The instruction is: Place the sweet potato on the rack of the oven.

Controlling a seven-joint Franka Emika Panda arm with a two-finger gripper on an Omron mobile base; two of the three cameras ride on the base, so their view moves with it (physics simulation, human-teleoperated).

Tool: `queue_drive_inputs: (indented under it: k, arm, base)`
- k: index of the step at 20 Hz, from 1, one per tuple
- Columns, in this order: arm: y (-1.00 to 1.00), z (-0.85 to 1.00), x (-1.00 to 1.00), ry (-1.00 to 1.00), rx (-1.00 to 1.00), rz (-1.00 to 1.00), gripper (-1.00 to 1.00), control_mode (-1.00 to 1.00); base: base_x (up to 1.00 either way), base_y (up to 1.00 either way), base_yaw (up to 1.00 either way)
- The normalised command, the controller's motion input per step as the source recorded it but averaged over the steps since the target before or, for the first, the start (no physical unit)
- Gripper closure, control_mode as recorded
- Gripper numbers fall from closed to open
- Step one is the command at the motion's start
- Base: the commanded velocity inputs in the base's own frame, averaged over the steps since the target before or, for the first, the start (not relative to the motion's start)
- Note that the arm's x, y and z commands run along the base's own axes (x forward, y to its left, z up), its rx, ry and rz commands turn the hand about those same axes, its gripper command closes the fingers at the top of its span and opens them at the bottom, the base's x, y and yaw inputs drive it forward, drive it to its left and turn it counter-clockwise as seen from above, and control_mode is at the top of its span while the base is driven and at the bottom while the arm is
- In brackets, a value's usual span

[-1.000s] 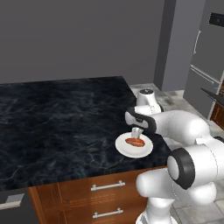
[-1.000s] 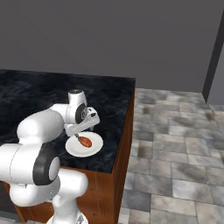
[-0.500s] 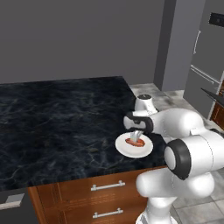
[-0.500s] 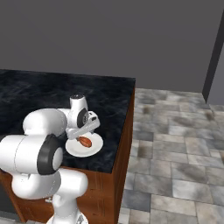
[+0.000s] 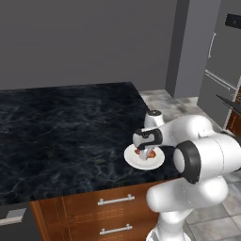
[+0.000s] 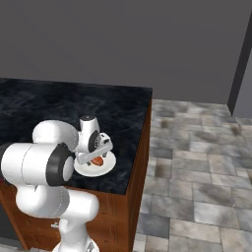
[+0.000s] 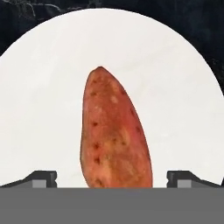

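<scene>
Jaws wide apart astride sweet potato [image 7: 114, 135], unheld, lengthwise between them on plate [image 7: 39, 109].

You have one task item in sight: the small, elongated orange-red sweet potato [image 7: 114, 135], its skin mottled with darker pits and paler patches, one end tapering to a rounded point. It lies flat, roughly at the centre of a round white plate [image 7: 39, 109], which sits on the dark marbled countertop [image 5: 56, 127] near the counter's front corner. In both base views you see only slivers of the tuber [image 6: 97, 160] beneath the arm's hand, resting on the plate surface [image 5: 153, 162].
</scene>
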Motion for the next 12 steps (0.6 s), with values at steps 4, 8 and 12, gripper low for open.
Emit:
queue_drive_inputs:
  k: [4, 8, 12]
  arm:
    - [0.0, -0.23, 0.01, 0.0, 0.0, 0.0, -1.0, -1.0]
    - [0.0, -0.21, 0.04, 0.0, 0.0, 0.0, -1.0, -1.0]
    - [0.0, -0.06, 0.07, -0.01, 0.0, 0.0, 1.0, -1.0]
  base:
    - [0.0, 0.0, 0.0]
    - [0.0, 0.0, 0.0]
    - [0.0, 0.0, 0.0]
